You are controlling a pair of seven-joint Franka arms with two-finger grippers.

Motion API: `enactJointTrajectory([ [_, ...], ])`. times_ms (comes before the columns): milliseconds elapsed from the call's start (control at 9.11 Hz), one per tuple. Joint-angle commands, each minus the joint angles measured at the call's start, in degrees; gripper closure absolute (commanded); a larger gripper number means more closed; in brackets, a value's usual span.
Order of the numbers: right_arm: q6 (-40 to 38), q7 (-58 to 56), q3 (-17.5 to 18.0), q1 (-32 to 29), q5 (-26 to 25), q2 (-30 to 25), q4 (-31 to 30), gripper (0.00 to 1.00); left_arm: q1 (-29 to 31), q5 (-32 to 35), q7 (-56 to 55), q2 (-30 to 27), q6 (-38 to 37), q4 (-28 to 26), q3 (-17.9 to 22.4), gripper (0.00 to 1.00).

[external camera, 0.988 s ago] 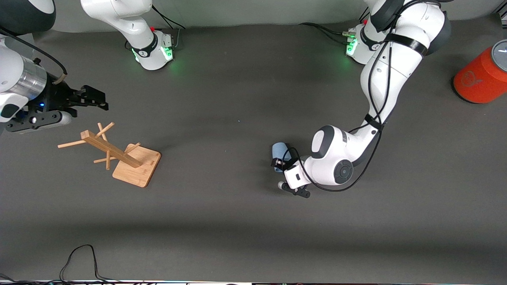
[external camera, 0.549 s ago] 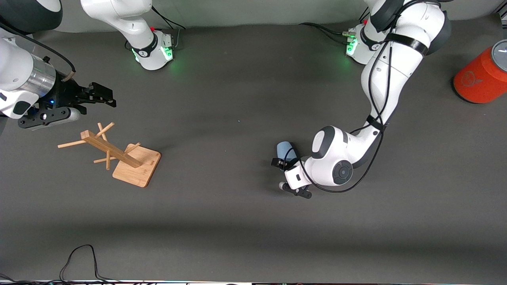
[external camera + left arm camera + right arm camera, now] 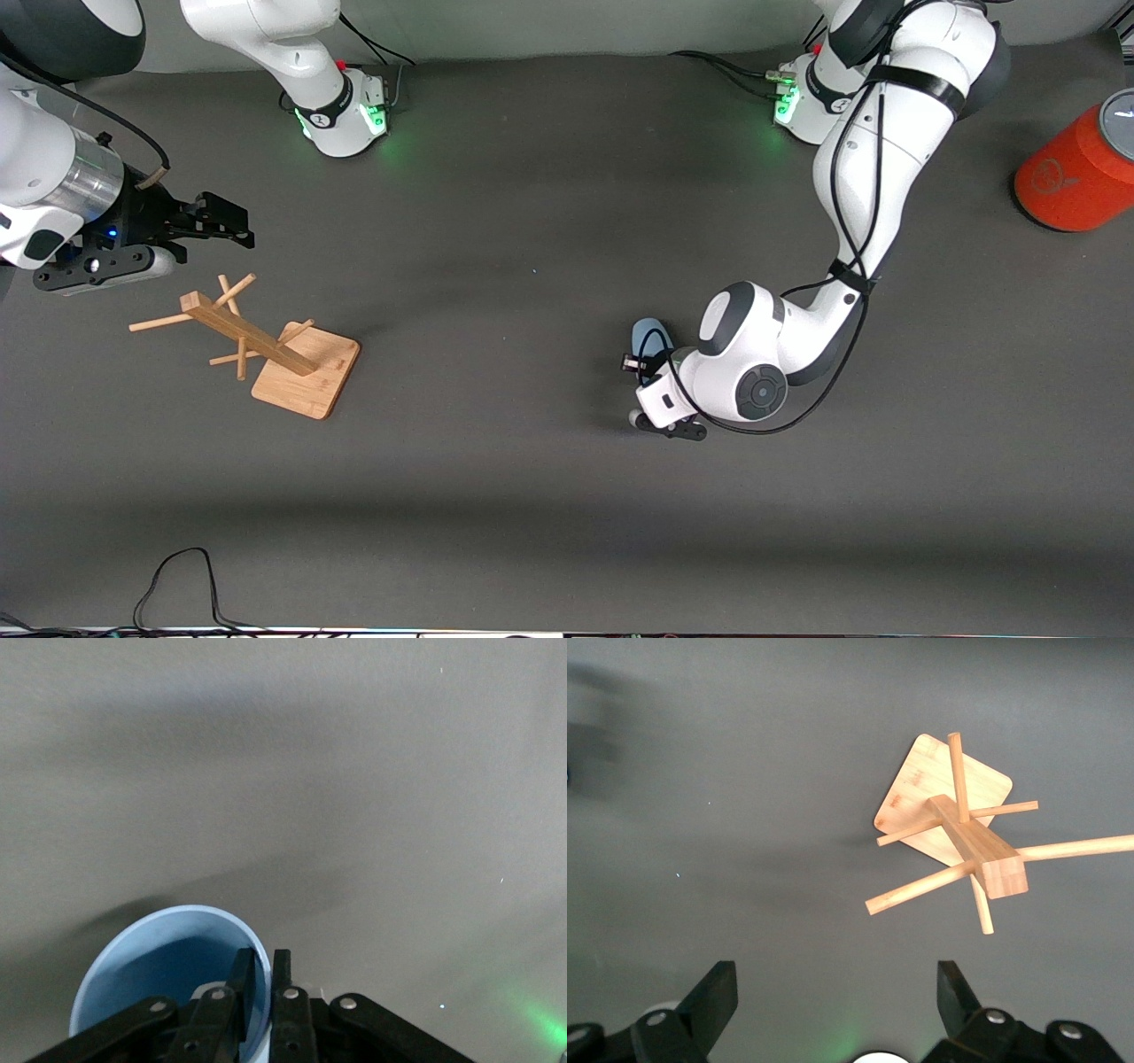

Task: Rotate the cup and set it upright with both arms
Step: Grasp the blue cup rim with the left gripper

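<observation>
place: robot lab | evidence: two arms (image 3: 850,177), grey table (image 3: 532,496)

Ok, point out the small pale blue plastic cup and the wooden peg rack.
Pale blue plastic cup (image 3: 151,957): left wrist view, inside wall below the rim.
Wooden peg rack (image 3: 310,381): front view, flat square base.

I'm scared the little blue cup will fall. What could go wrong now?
1. The left claw pinches only the thin rim of the small pale blue plastic cup, one finger inside, one outside. That small hold might slip or let the cup swing when it turns.
2. The right claw waits open above the wooden peg rack, away from the cup, so nothing would catch it.
</observation>
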Motion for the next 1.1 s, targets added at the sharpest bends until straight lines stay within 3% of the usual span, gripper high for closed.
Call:
enactJointTrajectory([
  [0, 1.9, -0.5, -0.2, -0.5, -0.7, -0.1, -1.1, 0.0, -0.3, 1.0, -5.9, -2.9, -2.4, 0.3, 1.0, 1.0],
  [220, 1.8, -0.5, -0.3, -0.5, -0.7, -0.5, -1.0, 0.0, -1.0, 1.1, -12.6, -5.2, -1.3, 0.3, 1.0, 1.0],
  [549, 1.7, -0.8, -2.4, -0.4, 0.0, -0.9, 0.5, 0.0, -4.5, 7.5, -28.4, -8.7, -0.7, 0.0, 0.9, 1.0],
  [768, 1.4, -0.7, -2.9, 0.0, 0.1, -1.2, 1.7, 0.0, -8.1, 21.6, -51.3, -10.3, 1.7, -1.1, 1.3, 1.0],
  [988, 1.4, -0.7, -2.9, 0.2, 0.1, -1.3, 1.6, 0.0, -12.3, 30.6, -68.1, -10.4, 1.4, -2.0, 1.7, 1.0],
])
